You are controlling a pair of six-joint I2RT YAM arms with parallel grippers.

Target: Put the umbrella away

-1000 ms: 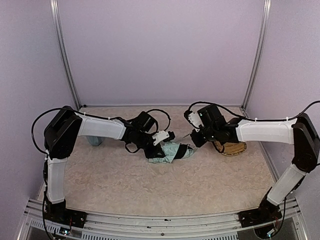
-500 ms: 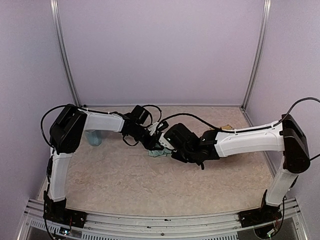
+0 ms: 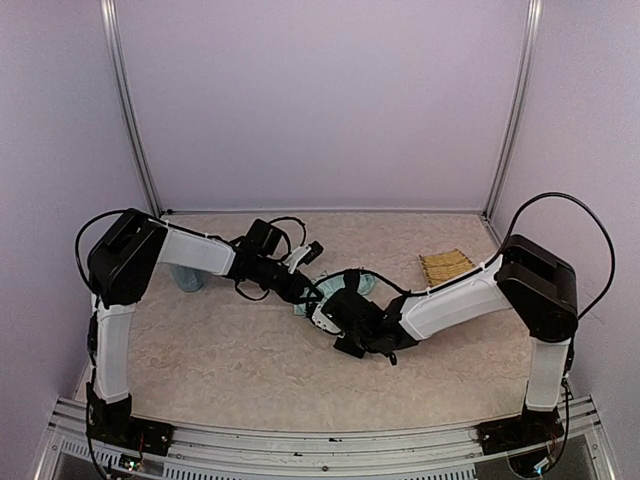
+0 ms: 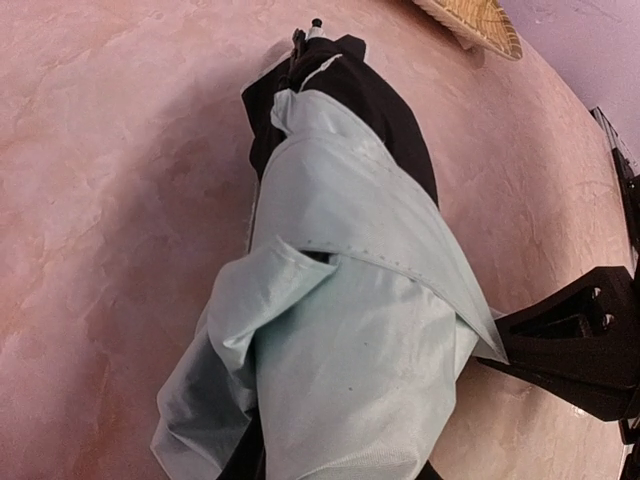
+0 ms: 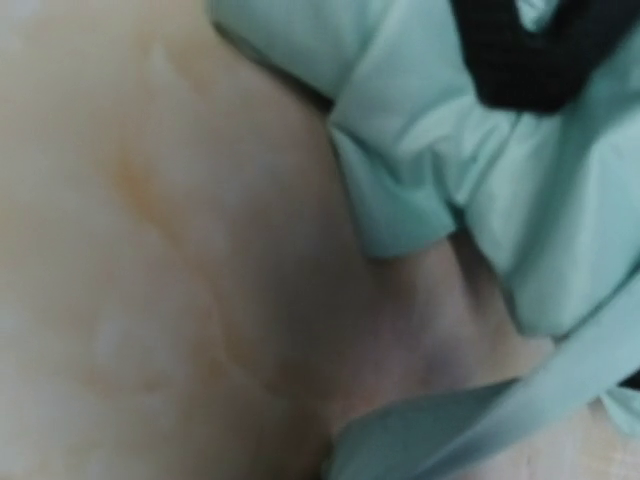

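The umbrella lies crumpled mid-table, mostly hidden under both wrists in the top view. In the left wrist view its mint-green fabric with black underside fills the middle of the frame. My left gripper is at its left end and seems shut on the fabric. My right gripper has reached across to the umbrella's near side. The blurred right wrist view shows mint folds, a black strap and bare table, but no fingers.
A woven straw tray lies at the back right and shows at the top of the left wrist view. A light blue cup stands left, behind the left arm. Walls enclose three sides.
My right arm has swung from the tray side across to the left and lower, over the umbrella. The left gripper and the umbrella have shifted a little left.
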